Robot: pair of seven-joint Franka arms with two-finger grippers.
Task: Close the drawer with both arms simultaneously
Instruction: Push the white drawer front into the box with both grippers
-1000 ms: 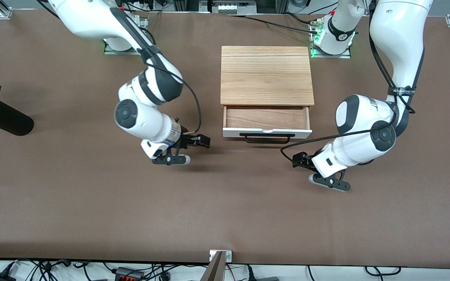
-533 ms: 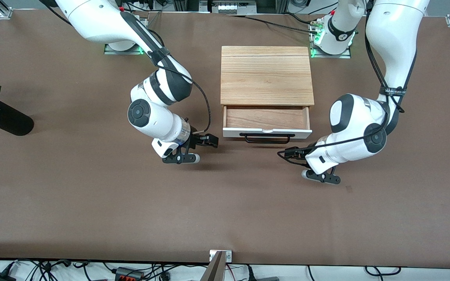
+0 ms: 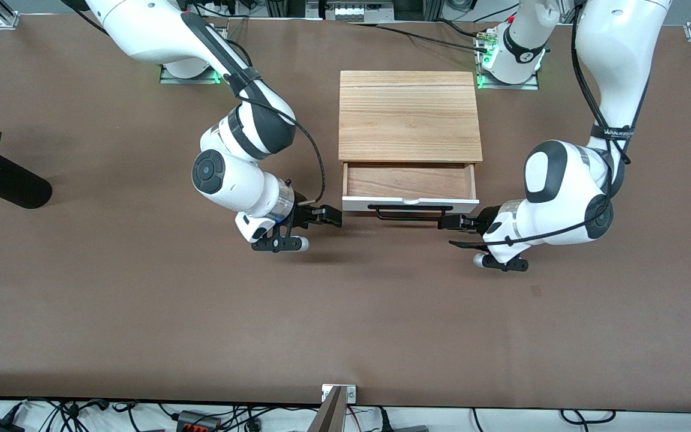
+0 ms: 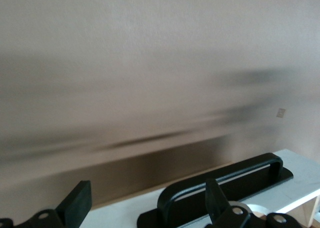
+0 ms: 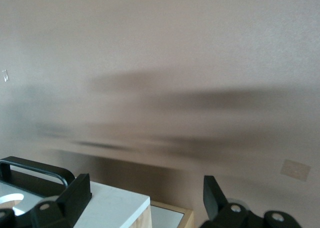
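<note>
The drawer (image 3: 409, 183) stands pulled out of the light wood-grain box (image 3: 409, 116), its white front panel (image 3: 410, 205) and black bar handle (image 3: 408, 213) facing the front camera. My right gripper (image 3: 333, 217) is open, low by the panel's corner at the right arm's end; that corner (image 5: 112, 204) lies between its fingers (image 5: 75, 194). My left gripper (image 3: 446, 223) is open, low by the handle's end at the left arm's end; the handle (image 4: 220, 184) and panel (image 4: 125, 213) lie between its fingers (image 4: 215, 200). I cannot tell whether either gripper touches the drawer.
A black vase (image 3: 6, 183) with a red flower lies near the table edge at the right arm's end. The arm bases (image 3: 510, 63) with green lights stand farther from the front camera than the box. Bare brown table (image 3: 345, 312) stretches nearer the front camera.
Both grippers have moved in toward the drawer's front panel from either end. The left arm's hand also swung up closer to the handle. The drawer stays open the same amount.
</note>
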